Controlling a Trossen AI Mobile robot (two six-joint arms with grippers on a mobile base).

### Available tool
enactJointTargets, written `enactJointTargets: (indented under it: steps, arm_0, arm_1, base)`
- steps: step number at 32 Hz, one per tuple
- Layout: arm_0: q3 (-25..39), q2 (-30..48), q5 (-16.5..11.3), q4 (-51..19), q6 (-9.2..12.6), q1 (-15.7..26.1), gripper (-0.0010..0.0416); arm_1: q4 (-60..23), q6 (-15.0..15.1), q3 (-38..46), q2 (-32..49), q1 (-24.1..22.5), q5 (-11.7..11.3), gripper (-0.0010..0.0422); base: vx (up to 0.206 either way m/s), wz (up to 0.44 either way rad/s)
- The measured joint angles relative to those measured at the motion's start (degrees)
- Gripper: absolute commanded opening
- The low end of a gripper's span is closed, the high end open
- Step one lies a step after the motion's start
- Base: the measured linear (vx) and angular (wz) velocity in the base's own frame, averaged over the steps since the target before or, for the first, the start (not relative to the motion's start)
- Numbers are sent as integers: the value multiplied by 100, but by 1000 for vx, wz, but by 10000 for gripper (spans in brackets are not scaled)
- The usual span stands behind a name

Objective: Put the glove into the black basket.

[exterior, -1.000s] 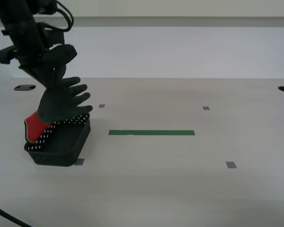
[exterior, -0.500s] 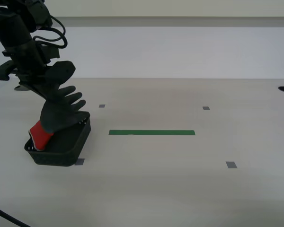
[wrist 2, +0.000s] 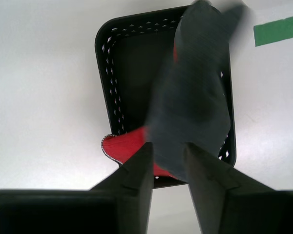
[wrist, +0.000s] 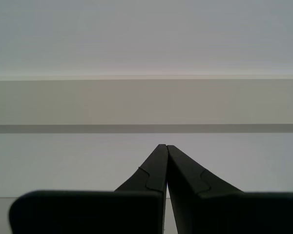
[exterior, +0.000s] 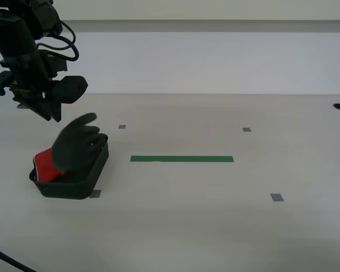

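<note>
The glove [exterior: 73, 148] lies in the basket [exterior: 73, 184] at the exterior view's lower left, red cuff down, fingers draped over the rim, apparently just released. My second claw [wrist 2: 167, 151] hangs above with jaws apart; my first claw [wrist: 166, 148] is pressed together, idle.

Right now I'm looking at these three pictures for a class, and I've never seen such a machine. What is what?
I am a mobile robot with two arms, each ending in a two-fingered tool.

The wide picture comes from a camera set apart from me. It shows a table with a green tape strip, a black basket, and one arm above it.

The other two come from cameras on the tools. My second tool is open, looking down at the basket. The glove, grey with a red cuff, looks released and blurred, cuff in the basket, fingers over the rim.

My first tool is shut, holds nothing and faces a wall.
</note>
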Motion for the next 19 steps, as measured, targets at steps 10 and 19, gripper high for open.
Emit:
enactJointTargets:
  steps: [10,19]
  arm_0:
    - [0,0,0,2,0,0,1]
    - [0,0,0,0,0,0,0]
  arm_1:
    - [22,-284,0,0,-4,-2,165]
    - [31,-442,0,0,-11,-2,10]
  base:
    - [0,0]
    - [0,0]
